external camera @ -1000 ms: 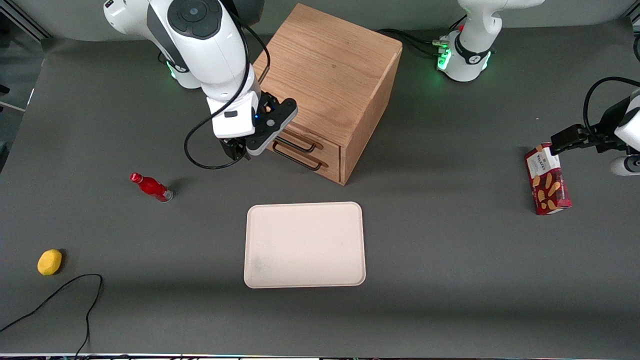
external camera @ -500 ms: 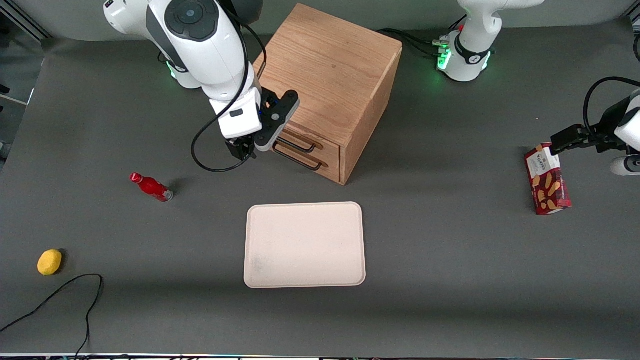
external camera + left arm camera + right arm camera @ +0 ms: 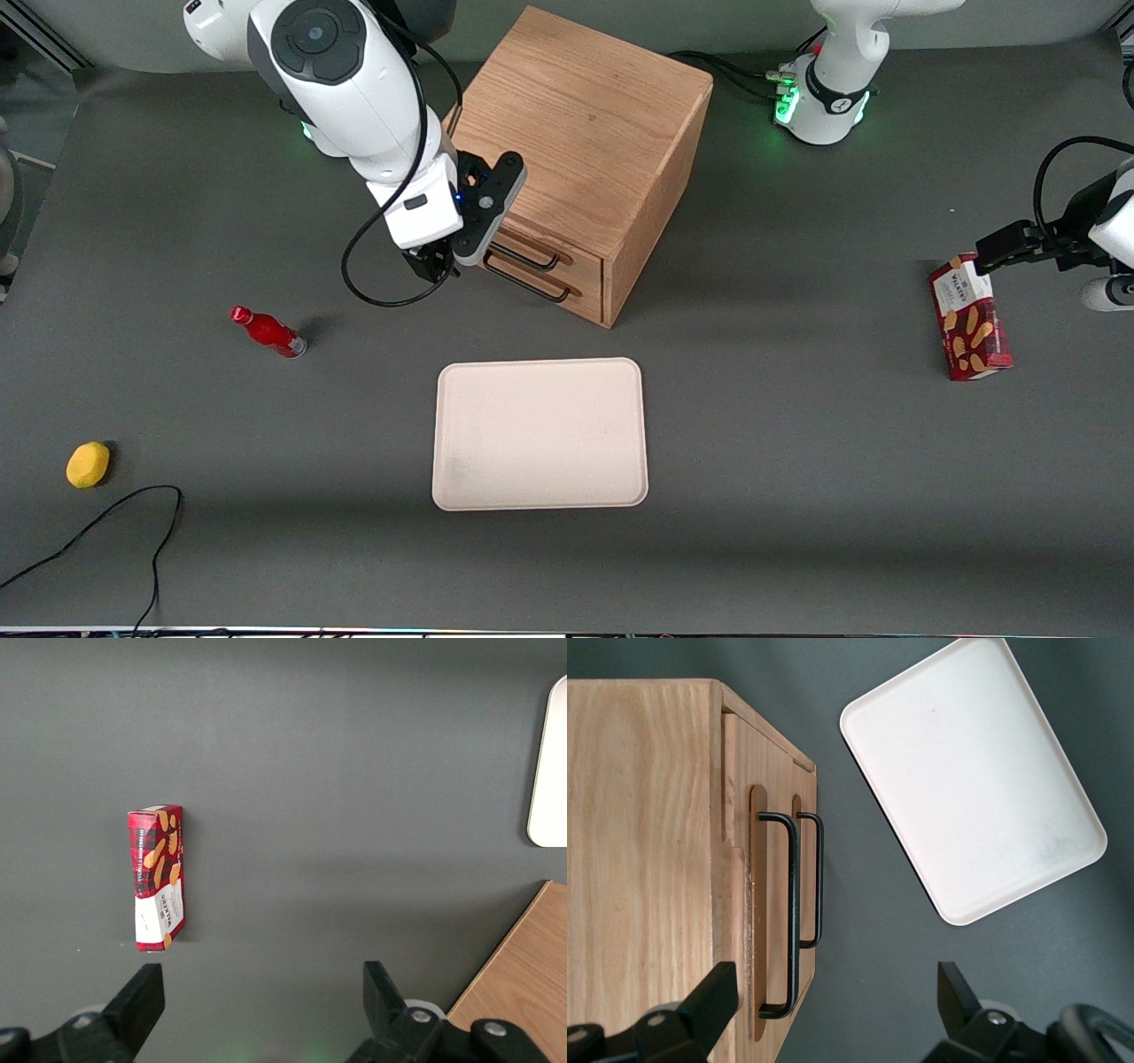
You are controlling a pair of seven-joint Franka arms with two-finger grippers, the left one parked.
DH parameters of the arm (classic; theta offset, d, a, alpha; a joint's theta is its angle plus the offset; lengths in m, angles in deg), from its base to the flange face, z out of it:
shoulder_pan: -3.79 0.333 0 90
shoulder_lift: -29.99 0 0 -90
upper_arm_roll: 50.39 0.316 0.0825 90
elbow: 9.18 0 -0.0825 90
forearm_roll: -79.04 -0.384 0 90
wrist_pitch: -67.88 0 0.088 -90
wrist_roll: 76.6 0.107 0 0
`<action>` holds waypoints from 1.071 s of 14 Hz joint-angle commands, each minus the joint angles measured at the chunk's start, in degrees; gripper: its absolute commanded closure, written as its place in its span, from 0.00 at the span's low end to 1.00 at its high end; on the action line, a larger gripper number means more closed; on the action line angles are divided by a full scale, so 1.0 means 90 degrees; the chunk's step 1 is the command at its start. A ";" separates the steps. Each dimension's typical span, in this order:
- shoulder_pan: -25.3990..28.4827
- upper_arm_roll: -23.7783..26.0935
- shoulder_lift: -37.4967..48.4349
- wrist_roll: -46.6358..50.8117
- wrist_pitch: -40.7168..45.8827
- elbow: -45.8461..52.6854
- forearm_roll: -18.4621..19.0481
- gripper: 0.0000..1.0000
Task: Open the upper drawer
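Upper drawer [image 3: 766, 904] sits flush in the oak cabinet [image 3: 585, 115], topmost of 2 drawers; front faces roughly toward front cam, angled toward the working arm's end of the table. No gap shows at the drawer front in the right wrist view, so it reads as shut: task not started in effect.

Upper handle [image 3: 788, 912], a long black bar, is untouched. Lower handle [image 3: 817, 881] runs parallel just beside it, on the bottom drawer [image 3: 567, 297].

Gripper [image 3: 436, 264] hangs in front of the cabinet's drawer face, near the handle ends, not touching either bar as far as front view shows. Jaws spread wide in the wrist view, nothing between fingers [image 3: 709, 1001].

Done: approach, roughly. Left: line up on upper bar, close on it, pull outward. Judgement: about 1/4 along at most. Risk: the 2 bars sit close, so easy to catch the lower 1 by mistake.

Other items:
- cream tray [image 3: 540, 434], nearer front cam than cabinet, apart from it
- red bottle [image 3: 267, 330], lying on table toward working arm's end
- lemon [image 3: 88, 464], nearer front cam than bottle
- black cable [image 3: 133, 532] near lemon

Writing: biscuit box [image 3: 157, 877], red tartan w/ biscuit pics, toward parked arm's end. White label reads "Walkers" in front view; smaller print not legible. No other labels readable.
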 commanded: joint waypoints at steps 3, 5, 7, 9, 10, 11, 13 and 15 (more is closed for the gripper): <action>0.0043 -0.0034 -0.0059 0.0216 0.0092 -0.0030 -0.0172 0.00; 0.0053 -0.0034 -0.0079 0.0265 0.0092 -0.0059 -0.0182 0.00; 0.0072 -0.0024 -0.0118 0.0392 0.0083 -0.0069 -0.0172 0.00; 0.0082 -0.0024 -0.0108 0.0383 -0.0015 -0.0234 -0.0182 0.00; 0.0121 -0.0024 -0.0099 0.0383 -0.0083 -0.0284 -0.0172 0.00; 0.0131 -0.0024 -0.0079 0.0383 -0.0161 -0.0361 -0.0172 0.00; 0.0141 -0.0024 -0.0021 0.0383 -0.0453 -0.0634 -0.0172 0.00; 0.0199 -0.0024 0.0009 0.0373 -0.0659 -0.0830 -0.0163 0.00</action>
